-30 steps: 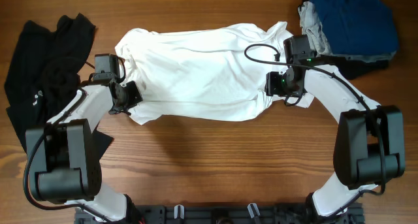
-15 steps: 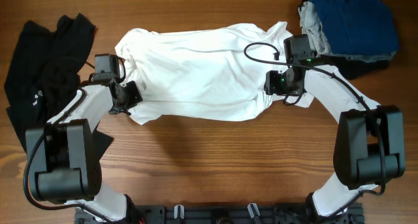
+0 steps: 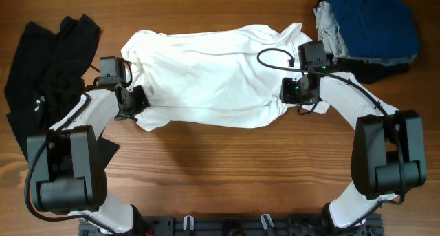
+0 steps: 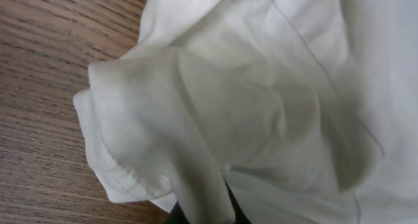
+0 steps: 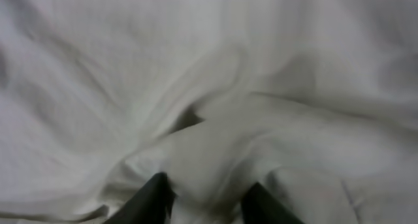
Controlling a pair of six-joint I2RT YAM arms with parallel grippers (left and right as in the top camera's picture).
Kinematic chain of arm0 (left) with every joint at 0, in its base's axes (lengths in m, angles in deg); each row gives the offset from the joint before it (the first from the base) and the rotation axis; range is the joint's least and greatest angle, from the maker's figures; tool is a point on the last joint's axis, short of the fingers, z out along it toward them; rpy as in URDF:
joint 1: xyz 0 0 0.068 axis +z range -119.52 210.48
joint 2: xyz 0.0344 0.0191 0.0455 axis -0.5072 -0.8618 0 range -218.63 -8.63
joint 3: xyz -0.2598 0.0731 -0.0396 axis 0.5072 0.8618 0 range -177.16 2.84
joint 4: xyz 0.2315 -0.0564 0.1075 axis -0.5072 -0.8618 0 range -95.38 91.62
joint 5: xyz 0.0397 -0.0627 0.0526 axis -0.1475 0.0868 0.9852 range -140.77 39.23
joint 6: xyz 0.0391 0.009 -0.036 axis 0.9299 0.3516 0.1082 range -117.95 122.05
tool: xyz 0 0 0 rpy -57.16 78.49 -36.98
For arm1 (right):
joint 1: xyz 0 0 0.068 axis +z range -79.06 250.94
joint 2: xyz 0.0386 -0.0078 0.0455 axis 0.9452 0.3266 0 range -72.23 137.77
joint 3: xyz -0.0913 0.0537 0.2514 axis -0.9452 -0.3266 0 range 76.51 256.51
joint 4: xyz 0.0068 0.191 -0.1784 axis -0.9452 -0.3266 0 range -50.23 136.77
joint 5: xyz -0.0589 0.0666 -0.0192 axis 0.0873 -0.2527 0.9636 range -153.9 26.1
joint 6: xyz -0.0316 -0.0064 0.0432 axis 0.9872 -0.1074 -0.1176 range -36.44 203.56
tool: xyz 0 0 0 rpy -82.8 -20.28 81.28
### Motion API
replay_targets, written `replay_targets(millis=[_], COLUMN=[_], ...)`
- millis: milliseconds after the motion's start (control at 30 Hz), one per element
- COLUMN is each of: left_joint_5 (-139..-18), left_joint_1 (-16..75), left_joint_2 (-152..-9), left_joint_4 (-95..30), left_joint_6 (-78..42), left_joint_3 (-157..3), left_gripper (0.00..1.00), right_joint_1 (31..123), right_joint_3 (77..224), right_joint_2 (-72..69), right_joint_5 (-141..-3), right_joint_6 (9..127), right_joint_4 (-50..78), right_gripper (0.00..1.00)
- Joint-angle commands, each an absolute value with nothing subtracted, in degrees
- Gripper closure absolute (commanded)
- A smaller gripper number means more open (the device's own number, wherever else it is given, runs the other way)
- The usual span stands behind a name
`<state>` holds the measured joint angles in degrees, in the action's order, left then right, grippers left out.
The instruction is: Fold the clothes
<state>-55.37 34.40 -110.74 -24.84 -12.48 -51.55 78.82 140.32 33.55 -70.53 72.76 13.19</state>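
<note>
A white shirt (image 3: 206, 78) lies spread and wrinkled across the far middle of the wooden table (image 3: 220, 174). My left gripper (image 3: 134, 102) is at the shirt's lower left corner. In the left wrist view a fold of the shirt (image 4: 261, 87) drapes over the gripper (image 4: 206, 214), whose dark fingers are shut on it. My right gripper (image 3: 294, 91) is at the shirt's right edge. In the right wrist view its two dark fingers (image 5: 209, 198) are closing on a bunched fold of the shirt (image 5: 196, 67).
A black garment (image 3: 48, 64) lies crumpled at the far left. A blue garment (image 3: 375, 19) sits at the back right on a dark piece (image 3: 375, 72), with a grey cloth (image 3: 330, 26) beside it. Bare wood lies in front of the shirt.
My right gripper has shifted slightly to the front. The left arm and the shirt have not visibly moved.
</note>
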Motion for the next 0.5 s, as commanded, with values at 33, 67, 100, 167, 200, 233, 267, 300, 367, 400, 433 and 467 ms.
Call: replay_targets(millis=[33, 67, 100, 167, 200, 233, 267, 300, 367, 400, 433, 467], left_joint_5=[-56.7, -56.7, -56.7, -56.7, -56.7, -56.7, -56.7, -56.7, -56.7, -56.7, -56.7, -56.7], left_joint_1=[33.8, 33.8, 33.8, 33.8, 33.8, 33.8, 33.8, 33.8, 33.8, 33.8, 33.8, 33.8], left_joint_2=[-115.6, -115.6, -115.6, -115.6, -115.6, -115.6, -115.6, -115.6, -115.6, -115.6, -115.6, -115.6], left_joint_4=[-26.4, -26.4, -26.4, -26.4, -26.4, -26.4, -26.4, -26.4, -26.4, -26.4, -26.4, -26.4], left_joint_6=[-13.4, -13.4, -13.4, -13.4, -13.4, -13.4, -13.4, -13.4, -13.4, -13.4, -13.4, -13.4], left_joint_3=[-47.8, -47.8, -47.8, -47.8, -47.8, -47.8, -47.8, -47.8, -47.8, -47.8, -47.8, -47.8], left_gripper=[0.96, 0.96, 0.96, 0.96, 0.96, 0.96, 0.96, 0.96, 0.96, 0.96, 0.96, 0.96], right_joint_1=[78.7, 78.7, 78.7, 78.7, 78.7, 78.7, 78.7, 78.7, 78.6, 78.3, 78.0, 77.5], right_joint_3=[143.1, 143.3, 143.3, 143.3, 143.3, 143.3, 143.3, 143.3, 143.3, 143.3, 143.3, 143.3], right_joint_2=[33.0, 32.4, 31.8, 30.6, 29.7, 29.0, 28.3, 27.8, 26.2, 25.5, 24.7, 24.1], right_joint_5=[-71.2, -71.2, -71.2, -70.6, -69.9, -69.2, -68.5, -67.9, -66.7, -66.4, -66.4, -66.4], right_joint_6=[71.6, 71.5, 71.5, 71.5, 71.4, 71.4, 71.4, 71.4, 71.4, 71.4, 71.4, 71.4], right_joint_4=[10.7, 10.5, 10.4, 10.2, 10.0, 9.9, 9.7, 9.6, 9.2, 9.1, 9.0, 8.9], right_gripper=[0.83, 0.85, 0.87, 0.88, 0.89, 0.91, 0.94, 0.95, 0.96, 0.96, 0.96, 0.95])
